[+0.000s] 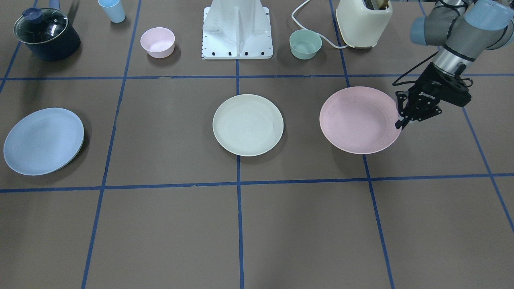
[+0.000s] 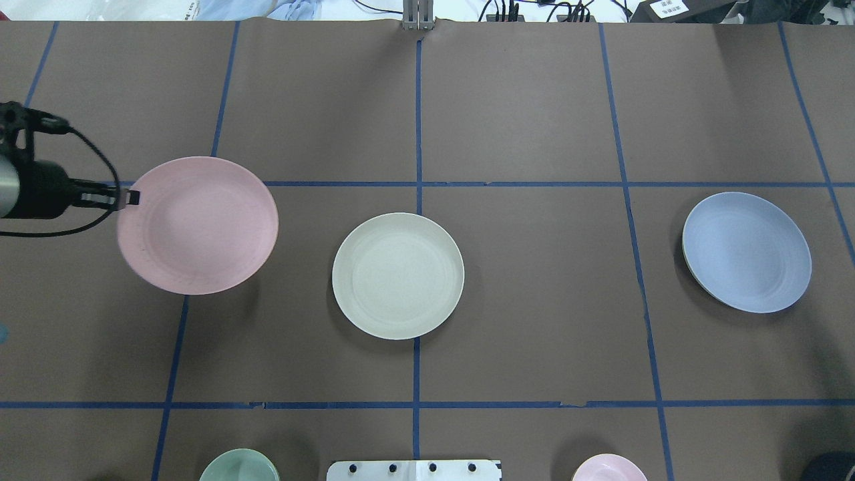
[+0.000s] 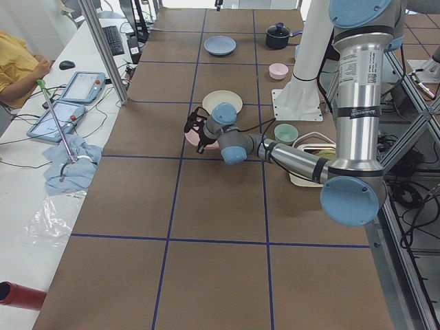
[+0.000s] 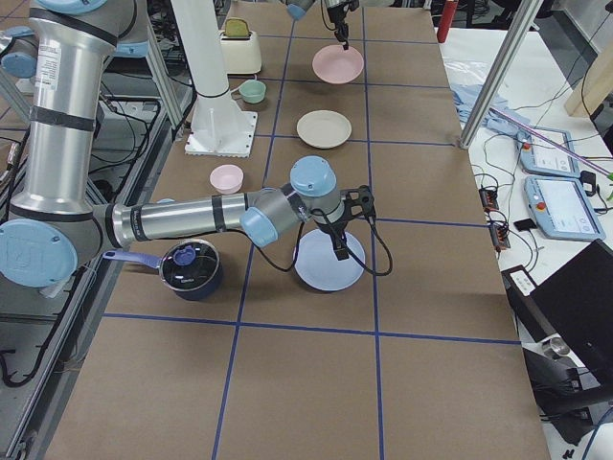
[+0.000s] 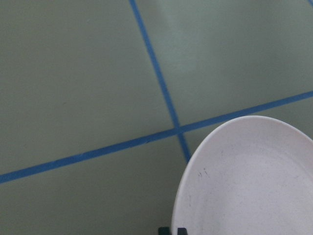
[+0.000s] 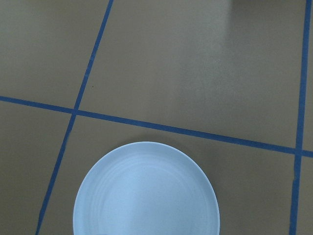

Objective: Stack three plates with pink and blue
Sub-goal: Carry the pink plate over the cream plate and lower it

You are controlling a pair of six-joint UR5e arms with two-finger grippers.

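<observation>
Left gripper (image 1: pixel 402 120) is pinching the pale pink round plastic plate (image 1: pixel 357 120) by its rim, frame right.
It is looking light, stiff, slick, with the thin rim offering the only hold. Right gripper (image 4: pixel 339 249) opening: wide open.

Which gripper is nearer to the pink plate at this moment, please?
Left. The left gripper is right at the rim of the pink plate, while the right gripper is far along the table by the light blue plate.

Brightly and evenly lit from above, with soft-edged shadows beside the pink plate (image 2: pixel 198 225) and blue plate (image 2: pixel 747 252), a pale sheen on the table (image 6: pixel 205 58) in both wrist views, greenish and slightly soft at the left wrist, sharp across the 4 exterior views.
</observation>
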